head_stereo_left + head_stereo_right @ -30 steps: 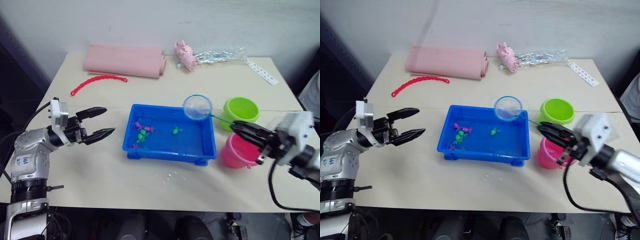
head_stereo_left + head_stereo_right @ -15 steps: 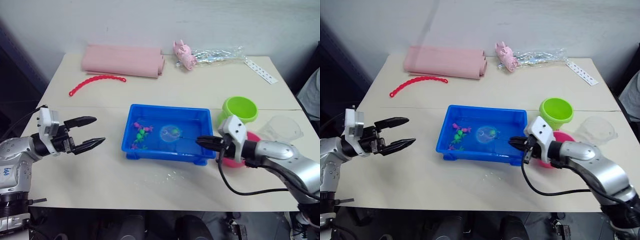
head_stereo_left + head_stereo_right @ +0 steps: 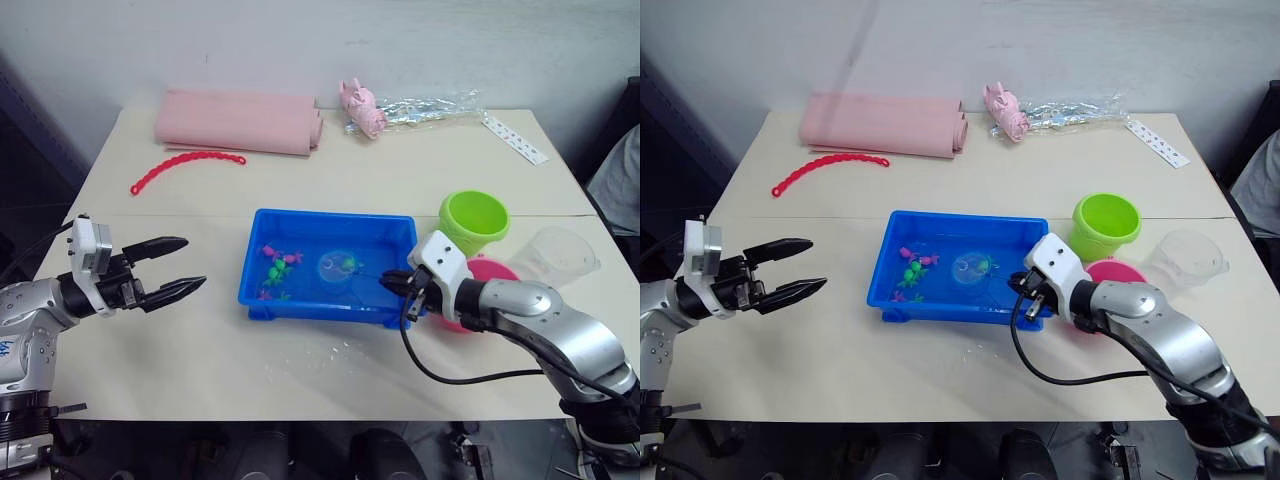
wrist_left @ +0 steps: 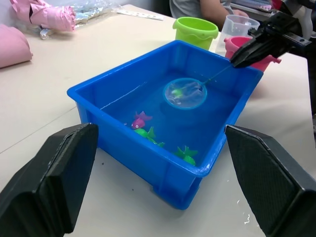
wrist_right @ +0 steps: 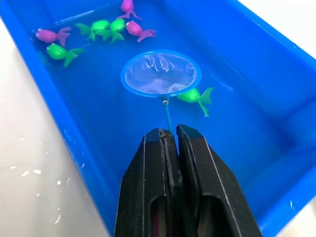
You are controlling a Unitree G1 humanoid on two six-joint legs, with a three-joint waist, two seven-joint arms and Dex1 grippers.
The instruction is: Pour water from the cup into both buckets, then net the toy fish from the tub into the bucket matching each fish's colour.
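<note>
The blue tub (image 3: 312,304) sits mid-table with water in it. My right gripper (image 3: 393,281) is at its right end, shut on the thin handle of the net. The net's blue hoop (image 5: 160,73) is dipped in the water, right beside a green toy fish (image 5: 195,95). Several more green and pink fish (image 3: 276,268) cluster at the tub's left end. The lime bucket (image 3: 472,222) and the pink bucket (image 3: 496,271) stand right of the tub, with the clear cup (image 3: 560,255) beyond them. My left gripper (image 3: 196,262) hovers open, left of the tub.
At the table's back lie a rolled pink cloth (image 3: 235,120), a red bead chain (image 3: 185,165), a pale pink toy (image 3: 360,107), a crinkled clear wrapper (image 3: 430,105) and a white strip (image 3: 515,140). Water drops (image 3: 330,345) spot the table before the tub. A person (image 3: 615,180) is at the right edge.
A second ago the net was held above the tub's far right corner; it has come down into the water mid-tub beside the green fish. My left gripper drew back slightly leftward.
</note>
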